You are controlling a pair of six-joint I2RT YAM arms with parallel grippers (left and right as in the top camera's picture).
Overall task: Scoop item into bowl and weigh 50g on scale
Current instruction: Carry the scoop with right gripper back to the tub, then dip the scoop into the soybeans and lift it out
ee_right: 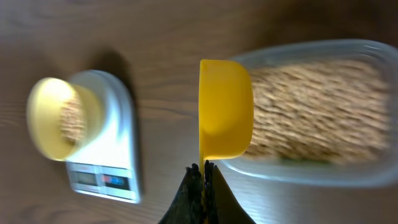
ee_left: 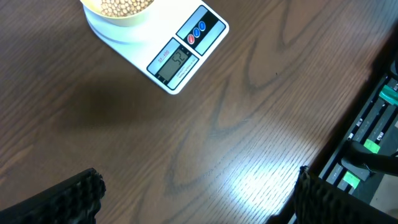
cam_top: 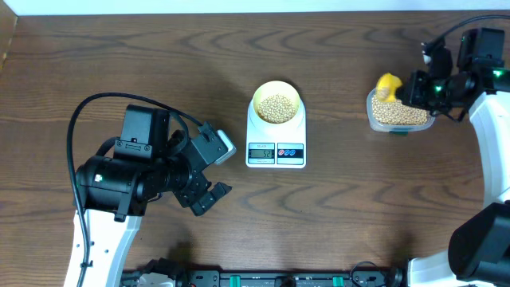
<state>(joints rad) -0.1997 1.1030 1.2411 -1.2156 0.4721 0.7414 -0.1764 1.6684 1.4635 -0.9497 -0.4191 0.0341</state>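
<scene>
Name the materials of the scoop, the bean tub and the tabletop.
The scoop: likely plastic, opaque bright yellow with a smooth, slightly shiny moulded look. The tub: clear plastic, probably; the beans show through its wall. The tabletop: dark brown wood grain with a glossy glare patch, solid wood or laminate, cannot tell.

Overhead: even, fairly bright light from above; sharp except the blurred right gripper and scoop; only faint soft shadow beside left arm (cam_top: 119, 179) on tabletop (cam_top: 358, 207); small green LED glow on right arm (cam_top: 437, 84).
Left wrist: crisp; broad white glare patch on wood at lower right; dim soft shadow at left; left claw fingers (ee_left: 68, 199) near-black, detail lost.
Right wrist: heavily blurred; scale (ee_right: 115, 143), bowl (ee_right: 50, 118), beans (ee_right: 317, 106) in tub (ee_right: 311, 171) smeared; scoop (ee_right: 225, 109) edge slightly sharper.
</scene>
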